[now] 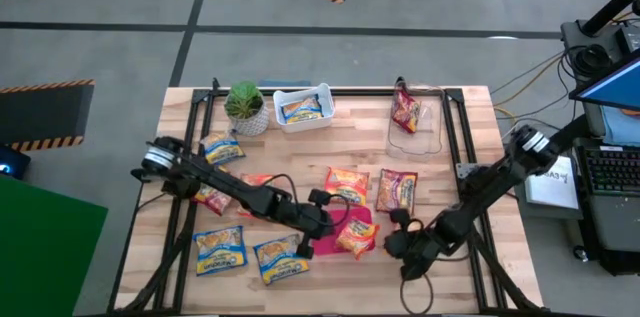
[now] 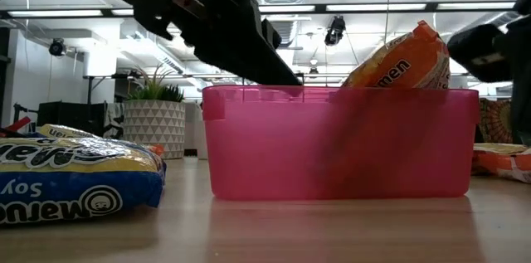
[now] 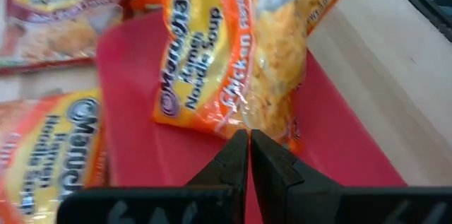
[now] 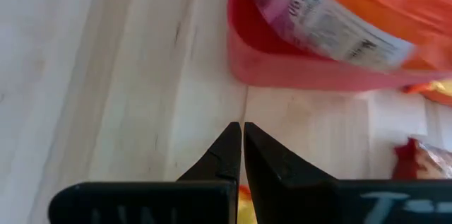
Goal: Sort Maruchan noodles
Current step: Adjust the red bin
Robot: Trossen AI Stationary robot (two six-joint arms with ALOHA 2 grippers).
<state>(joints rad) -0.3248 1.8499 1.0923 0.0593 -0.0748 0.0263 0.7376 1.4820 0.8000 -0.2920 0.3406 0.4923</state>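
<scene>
Far left of the table (image 1: 470, 117), two blue-and-yellow packets (image 1: 220, 250) lie flat near the front edge, another (image 1: 221, 147) beside the potted plant (image 1: 245, 107), and a dark red packet (image 1: 212, 198) is half hidden under the left arm. The white bin (image 1: 303, 107) at the back holds one blue-and-yellow packet (image 1: 300, 109). Moving in, the left gripper (image 3: 248, 143) is over the pink bin (image 2: 340, 143), fingers pressed together with nothing between them, tips just at the edge of the orange chicken packet (image 3: 240, 54) lying tilted in that bin. From table level that packet pokes above the pink rim while the rest is only a dim shape through the wall. A second orange packet (image 3: 49, 153) is cut off at the wrist view's edge. Centre table, an orange packet (image 1: 346, 184) and a dark red one (image 1: 397, 189) lie side by side. Behind them the clear bin (image 1: 417, 122) holds a dark red packet (image 1: 405, 109) standing on end. On the right, the right gripper (image 4: 242, 139) hangs low over bare wood just beside the pink bin, fingers closed and empty; a dark red corner (image 4: 424, 160) is clipped at its view's edge
</scene>
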